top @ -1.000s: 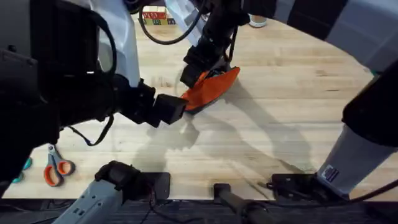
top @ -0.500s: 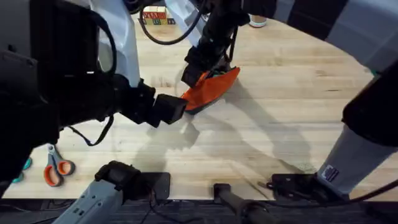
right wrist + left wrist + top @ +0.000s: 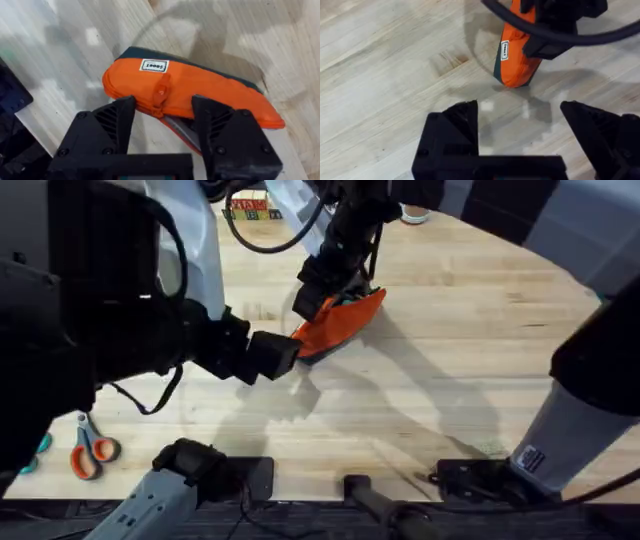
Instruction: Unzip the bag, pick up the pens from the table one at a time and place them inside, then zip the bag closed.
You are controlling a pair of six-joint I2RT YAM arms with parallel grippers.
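Since a second ago very little has shifted: the right gripper (image 3: 322, 288) has closed a touch without moving along the bag (image 3: 340, 322), and the bag itself lies where it did. In the right wrist view the right gripper (image 3: 162, 112) has its two black fingers (image 3: 112, 125) apart, one on each side of the bag's (image 3: 190, 92) zipper line, with the orange zipper pull (image 3: 161, 92) between them; they look to be pressing on the fabric there, though I cannot say for sure that the pull is pinched. Part of the zipper just beside the far finger looks open, showing a grey lining. A small white label (image 3: 153, 65) sits on the bag's orange side near the pull, and a dark navy edge runs along the bag's underside.

The left gripper (image 3: 520, 130) has its fingers (image 3: 455, 125) wide apart, holding nothing, above bare table (image 3: 385, 60) just short of the bag's (image 3: 517, 60) near end. In the overhead view the left gripper (image 3: 270, 355) is at the end of the bag nearest the arm bases, close to it but apart.

The bag rests on the table (image 3: 450, 370), well away from the orange-handled scissors (image 3: 88, 448) lying by the left arm's base.
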